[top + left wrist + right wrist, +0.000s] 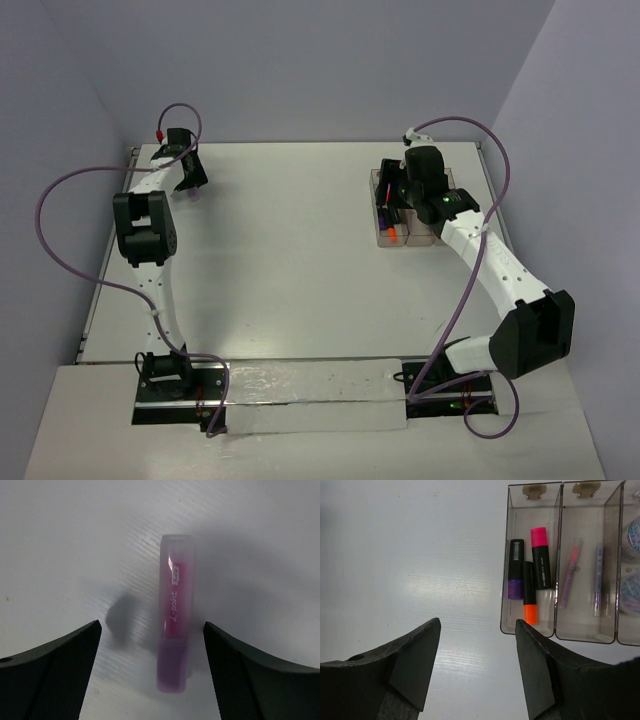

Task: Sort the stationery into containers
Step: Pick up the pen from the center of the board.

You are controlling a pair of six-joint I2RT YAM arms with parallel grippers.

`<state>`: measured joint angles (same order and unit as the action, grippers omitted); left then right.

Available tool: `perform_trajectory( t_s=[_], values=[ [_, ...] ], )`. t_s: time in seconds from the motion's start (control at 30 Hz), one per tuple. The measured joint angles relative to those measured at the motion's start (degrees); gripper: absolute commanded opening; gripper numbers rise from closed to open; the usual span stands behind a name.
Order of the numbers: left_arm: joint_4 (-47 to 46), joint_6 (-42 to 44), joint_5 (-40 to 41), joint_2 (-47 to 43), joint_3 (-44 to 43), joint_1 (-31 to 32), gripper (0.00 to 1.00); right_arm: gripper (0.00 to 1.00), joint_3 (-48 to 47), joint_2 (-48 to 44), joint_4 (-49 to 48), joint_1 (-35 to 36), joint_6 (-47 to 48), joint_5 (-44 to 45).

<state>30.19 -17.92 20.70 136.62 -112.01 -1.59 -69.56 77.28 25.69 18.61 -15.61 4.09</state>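
A pink block in a clear case [175, 615] lies on the table between the open fingers of my left gripper [151, 625], touching neither finger. In the top view this gripper [188, 180] is at the far left with the block [192, 196] just under it. My right gripper [478, 622] is open and empty, above the table left of the three joined clear bins [559, 560]. The left bin holds highlighters with purple [515, 570], orange [530, 592] and pink [540, 557] ends. The middle bin holds two thin sticks [568, 572]. The right bin holds two round pots [631, 532].
In the top view the bins [380, 180] stand at the far right, partly covered by my right gripper [410, 200]. A white strip [310, 395] runs along the near edge between the arm bases. Purple cables loop off both arms.
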Motion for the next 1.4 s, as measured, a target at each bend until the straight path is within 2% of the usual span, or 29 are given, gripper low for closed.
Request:
perform_trajectory(
  t_s=[0.17, 0.27, 0.33, 0.63, 0.93, 1.1, 1.4],
  values=[
    [-1.6, -1.6, -0.4, -0.5, 1.6, 0.5, 0.56, 0.69, 0.0, 0.0, 0.0, 0.0, -0.2, -0.7],
    [-2.1, -2.2, -1.6, -0.6, 1.9, 0.6, 0.14, 0.69, 0.0, 0.0, 0.0, 0.0, -0.2, -0.7],
    [-2.1, -2.4, -2.8, -0.6, 1.9, 0.7, 0.01, 0.69, 0.0, 0.0, 0.0, 0.0, -0.2, -0.7],
    [-2.0, -4.4, -4.4, -2.5, 3.3, 0.2, 0.00, 0.69, 0.0, 0.0, 0.1, 0.0, -0.2, -1.2],
    [-2.1, -4.3, -16.5, -12.2, 15.1, 0.4, 0.00, 0.69, 0.1, -5.2, 0.4, 0.0, -0.7, -4.4],
    [-2.0, -3.9, -18.2, -13.1, 15.6, 0.4, 0.00, 0.69, 0.2, -8.3, 0.4, 0.0, -1.0, -4.8],
    [-0.8, -3.4, -20.0, -13.1, 15.6, 0.4, 0.00, 0.68, 0.3, -8.6, 0.5, 0.0, -1.1, -5.2]
  ],
)
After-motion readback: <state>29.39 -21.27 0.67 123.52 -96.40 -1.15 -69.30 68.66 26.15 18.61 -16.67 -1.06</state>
